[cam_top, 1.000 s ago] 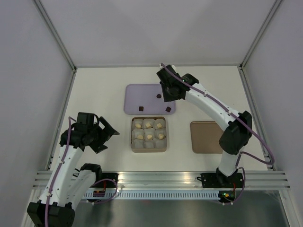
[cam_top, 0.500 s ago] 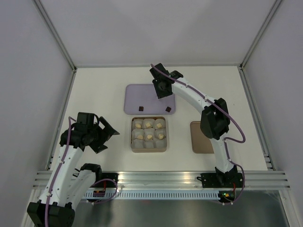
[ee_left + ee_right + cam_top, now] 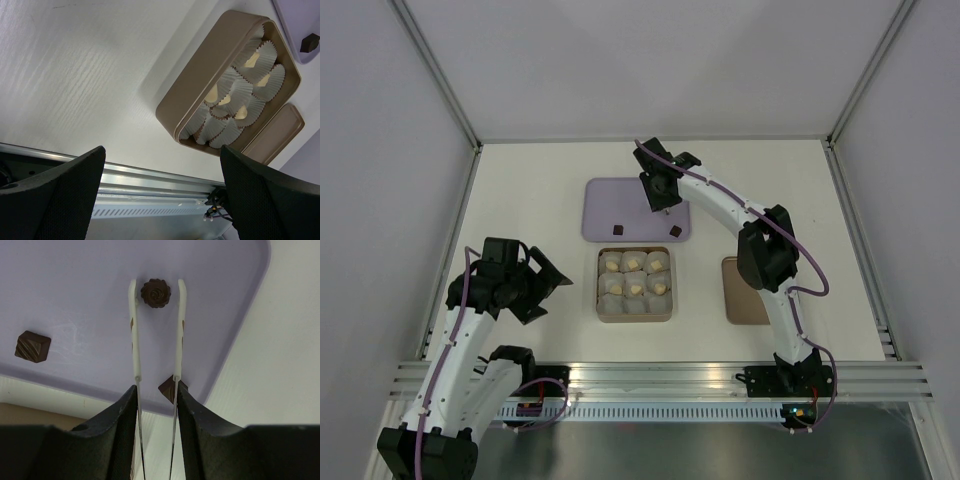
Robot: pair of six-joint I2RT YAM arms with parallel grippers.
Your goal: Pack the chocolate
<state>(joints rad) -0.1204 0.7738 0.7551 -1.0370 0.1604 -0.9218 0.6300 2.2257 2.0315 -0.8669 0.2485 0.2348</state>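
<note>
My right gripper [image 3: 156, 395] is shut on metal tongs [image 3: 136, 340] with white tips. The tips stand open on either side of a round dark chocolate [image 3: 155, 292] on the lavender tray [image 3: 75, 280]. Two dark square chocolates [image 3: 32, 346] [image 3: 170, 388] lie on the tray nearer me, also in the top view [image 3: 617, 230] [image 3: 676, 231]. The tan box [image 3: 634, 316] holds white paper cups, several with cream chocolates [image 3: 634, 265]. My left gripper [image 3: 555, 285] is open and empty, left of the box [image 3: 200, 100].
The tan box lid [image 3: 740, 300] lies right of the box, partly under my right arm. The metal rail [image 3: 660, 375] runs along the near table edge. Grey walls stand on three sides.
My right gripper has moved left over the tray, and its elbow swung inward. The tong tips now straddle the round chocolate. The left arm has not moved.
</note>
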